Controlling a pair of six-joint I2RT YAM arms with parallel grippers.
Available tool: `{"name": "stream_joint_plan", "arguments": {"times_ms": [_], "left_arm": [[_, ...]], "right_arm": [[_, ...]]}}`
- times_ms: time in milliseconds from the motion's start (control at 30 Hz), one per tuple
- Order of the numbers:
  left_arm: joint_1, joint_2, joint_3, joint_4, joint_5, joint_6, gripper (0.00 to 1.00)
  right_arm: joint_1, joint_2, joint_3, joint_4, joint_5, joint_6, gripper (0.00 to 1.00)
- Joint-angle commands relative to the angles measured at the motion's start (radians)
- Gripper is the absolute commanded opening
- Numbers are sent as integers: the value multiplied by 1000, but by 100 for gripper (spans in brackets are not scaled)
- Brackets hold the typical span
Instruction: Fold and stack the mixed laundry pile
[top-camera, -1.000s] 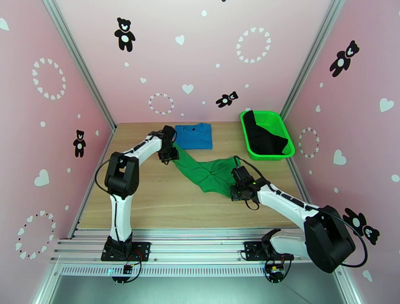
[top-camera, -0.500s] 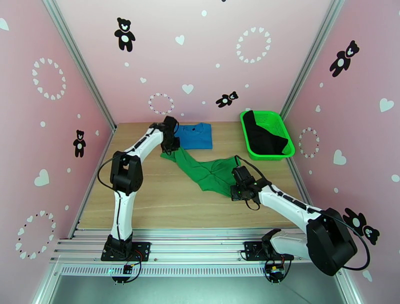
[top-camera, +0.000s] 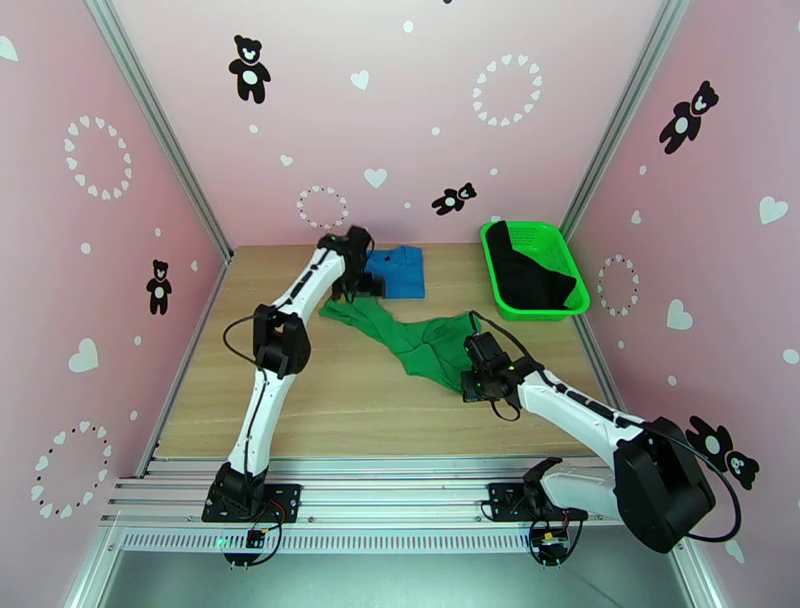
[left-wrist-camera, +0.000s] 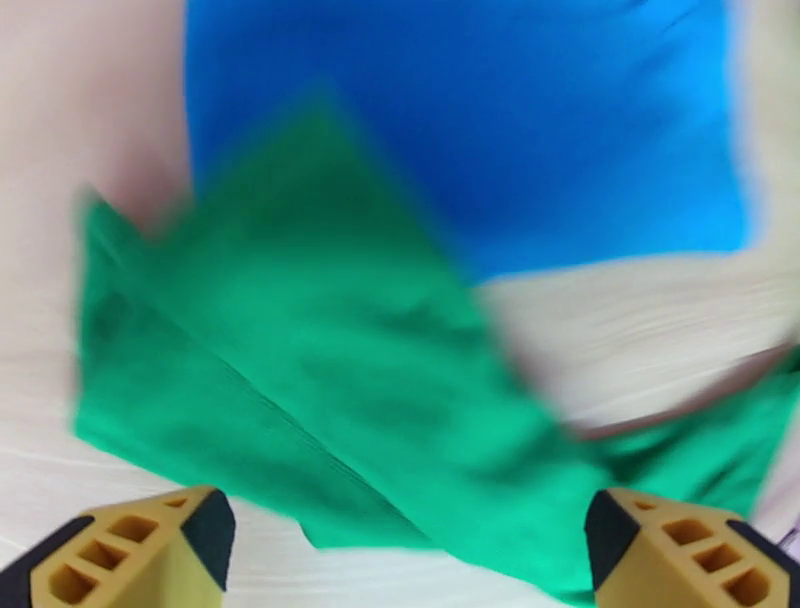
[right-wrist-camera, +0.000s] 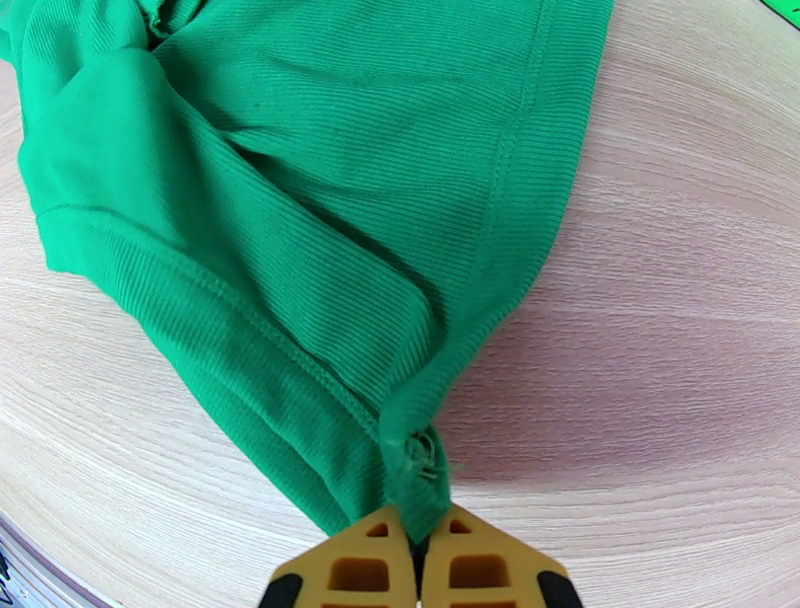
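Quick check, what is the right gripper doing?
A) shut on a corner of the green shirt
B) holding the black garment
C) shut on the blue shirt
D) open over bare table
A: in the right wrist view the right gripper has its fingers pressed together, with a bunched corner of the green shirt pinched between them.
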Motion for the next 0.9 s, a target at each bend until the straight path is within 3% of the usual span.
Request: {"name": "stream_joint_plan", "arguments": {"times_ms": [0, 133, 200, 233, 367, 867], "left_arm": [[4, -66, -16, 48, -5, 8, 98], [22, -79, -30, 40, -36, -9, 96], [43, -81, -47, 62, -26, -21, 84], [51, -80, -55, 76, -16, -28, 73], [81, -58, -39, 108, -2, -38, 55], [125, 60, 77, 169, 50, -67, 47]], "right_arm": [[-5, 18, 28, -33, -9, -5, 0], [-5, 32, 34, -26, -20, -5, 0], [-5, 36, 34, -22, -25, -4, 0], [-6, 37, 33, -20, -27, -4, 0], [-5, 35, 26, -24, -24, -5, 0], [-5, 21, 8, -34, -20, 5, 0]]}}
